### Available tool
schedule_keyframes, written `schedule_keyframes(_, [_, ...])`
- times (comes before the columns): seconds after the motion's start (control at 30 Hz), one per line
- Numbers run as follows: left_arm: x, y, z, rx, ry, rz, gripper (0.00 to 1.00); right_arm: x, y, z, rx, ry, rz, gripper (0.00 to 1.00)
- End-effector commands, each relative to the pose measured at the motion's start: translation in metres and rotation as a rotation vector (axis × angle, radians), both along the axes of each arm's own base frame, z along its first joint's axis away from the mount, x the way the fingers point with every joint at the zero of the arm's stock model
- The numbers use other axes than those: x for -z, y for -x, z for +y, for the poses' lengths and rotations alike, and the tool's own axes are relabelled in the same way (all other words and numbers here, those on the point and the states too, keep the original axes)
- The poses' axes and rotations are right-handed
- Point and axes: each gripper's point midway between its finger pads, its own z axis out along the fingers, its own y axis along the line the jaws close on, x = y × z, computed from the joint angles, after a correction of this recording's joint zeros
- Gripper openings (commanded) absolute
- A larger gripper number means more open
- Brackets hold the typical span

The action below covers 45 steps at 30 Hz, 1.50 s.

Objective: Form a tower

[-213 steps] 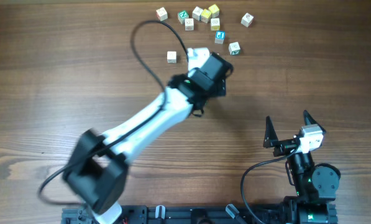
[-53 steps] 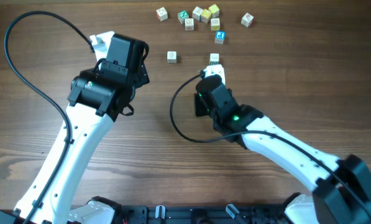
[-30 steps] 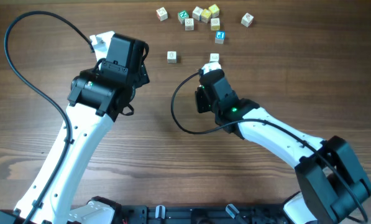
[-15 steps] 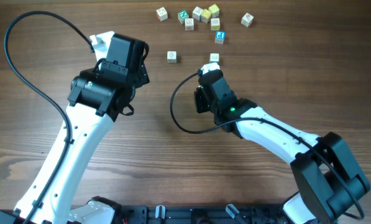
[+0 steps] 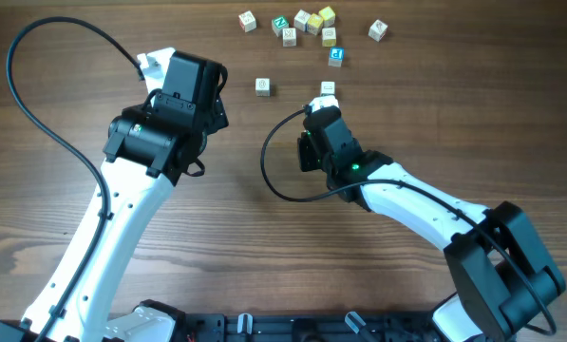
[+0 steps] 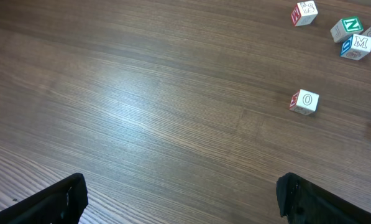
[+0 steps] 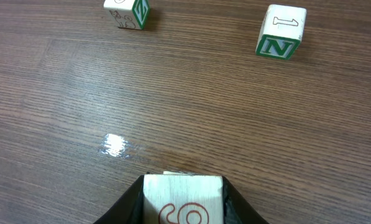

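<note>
Overhead, the tower [image 5: 328,88] is hidden under the right gripper [image 5: 327,98]. It stands on the wooden desk [image 5: 435,123] just below a loose cluster of letter cubes [image 5: 307,24] and to the right of a lone cube [image 5: 262,86]. The left gripper [image 5: 193,76] hangs well to the left, apart from every cube. Left wrist view: its fingers [image 6: 58,199] stand wide apart above the wood — the lone cube, marked O, lies to the upper right. Right wrist view: the right gripper is clamped on the tower's whitish, red-marked cube, with a pale sliver showing just beyond it — how many cubes are stacked I cannot tell. A cube with a green N [image 7: 281,31] and a second green-marked cube [image 7: 128,11] lie farther off.
</note>
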Motion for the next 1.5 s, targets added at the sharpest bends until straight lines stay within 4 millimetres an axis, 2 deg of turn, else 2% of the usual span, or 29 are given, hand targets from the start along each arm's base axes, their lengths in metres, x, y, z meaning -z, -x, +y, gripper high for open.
schedule_keyframes(0.0, [-0.002, 0.000, 0.002, 0.002, -0.006, -0.005, 1.00, 0.007, -0.002, -0.004, 0.028, 0.016, 0.006, 0.31])
schedule_keyframes(0.4, [-0.002, 0.000, 0.002, 0.002, -0.006, -0.005, 1.00, 0.007, -0.002, -0.004, 0.028, 0.016, 0.006, 0.42])
schedule_keyframes(0.57, [-0.002, 0.000, 0.002, 0.002, -0.006, -0.005, 1.00, 0.007, -0.002, -0.004, 0.028, 0.015, 0.006, 0.59])
schedule_keyframes(0.73, [-0.002, 0.000, 0.002, 0.002, -0.006, -0.005, 1.00, 0.007, -0.003, -0.004, 0.027, 0.015, 0.006, 0.68])
schedule_keyframes(0.77, [-0.002, 0.000, 0.002, 0.002, -0.006, -0.005, 1.00, 0.005, -0.003, -0.003, 0.027, 0.018, 0.010, 0.74])
schedule_keyframes(0.8, [-0.002, 0.000, 0.002, 0.002, -0.006, -0.005, 1.00, 0.004, -0.003, -0.003, 0.028, 0.021, 0.014, 0.76])
schedule_keyframes(0.87, [-0.002, 0.000, 0.002, 0.002, -0.006, -0.005, 1.00, -0.006, -0.006, -0.002, 0.029, 0.035, 0.036, 0.83])
schedule_keyframes(0.9, [-0.002, 0.000, 0.002, 0.002, -0.006, -0.005, 1.00, -0.012, -0.007, -0.001, 0.034, 0.038, 0.048, 0.98])
schedule_keyframes(1.03, [-0.002, 0.000, 0.002, 0.002, -0.006, -0.005, 1.00, -0.046, -0.010, 0.001, 0.047, 0.055, 0.097, 0.99])
schedule_keyframes(1.1, [-0.002, 0.000, 0.002, 0.002, -0.006, -0.005, 1.00, -0.075, -0.010, 0.010, 0.036, -0.017, 0.161, 1.00])
schedule_keyframes(1.17, [-0.002, 0.000, 0.002, 0.002, -0.006, -0.005, 1.00, -0.083, -0.012, 0.009, 0.018, -0.074, 0.242, 0.99])
schedule_keyframes(1.23, [-0.002, 0.000, 0.002, 0.002, -0.006, -0.005, 1.00, -0.071, -0.017, 0.000, 0.037, -0.048, 0.351, 0.99])
schedule_keyframes(1.33, [-0.002, 0.000, 0.002, 0.002, -0.006, -0.005, 1.00, -0.040, -0.018, 0.004, 0.041, 0.039, 0.514, 1.00])
schedule_keyframes(1.4, [-0.002, 0.000, 0.002, 0.002, -0.006, -0.005, 1.00, -0.017, -0.014, 0.006, 0.048, 0.076, 0.602, 1.00])
schedule_keyframes(1.47, [-0.002, 0.000, 0.002, 0.002, -0.006, -0.005, 1.00, -0.007, -0.008, 0.006, 0.050, 0.089, 0.639, 1.00])
